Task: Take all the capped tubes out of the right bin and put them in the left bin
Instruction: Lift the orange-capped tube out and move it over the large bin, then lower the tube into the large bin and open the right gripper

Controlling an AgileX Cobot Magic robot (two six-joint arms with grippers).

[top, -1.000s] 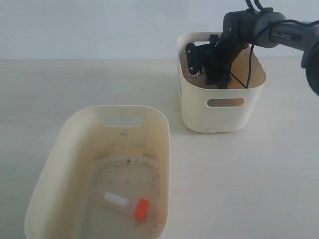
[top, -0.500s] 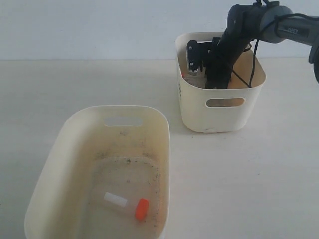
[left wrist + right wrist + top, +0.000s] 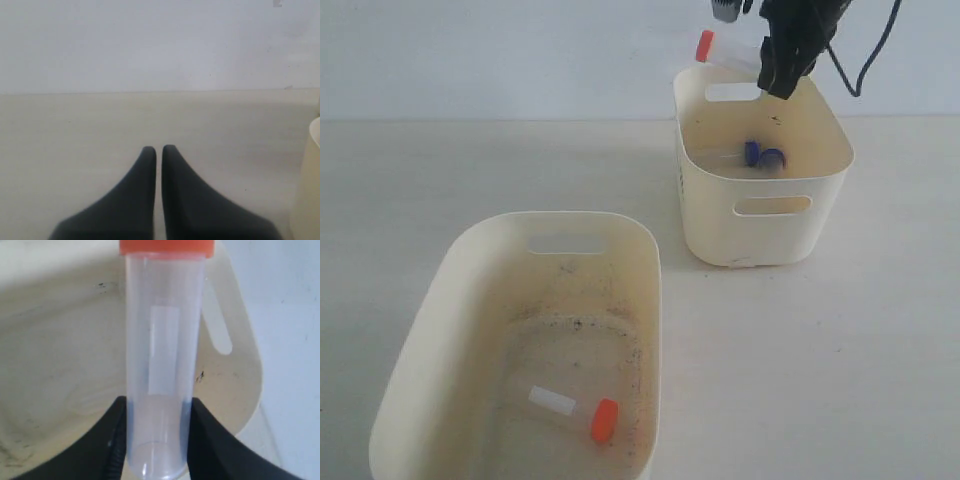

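Exterior view: one orange-capped tube already lies in the speckled left bin. The right jaws grip a second orange-capped tube above the right bin, near its back rim. Blue-capped tubes lie inside that bin, not yet moved. The left jaws are closed on nothing over the bench. Most of the job seems left to do.

I've got one orange-capped tube pinched in my right gripper, tilted above the far rim of the right bin. Blue-capped tubes lie on its floor. A second orange-capped tube lies flat in the dirt-speckled left bin.
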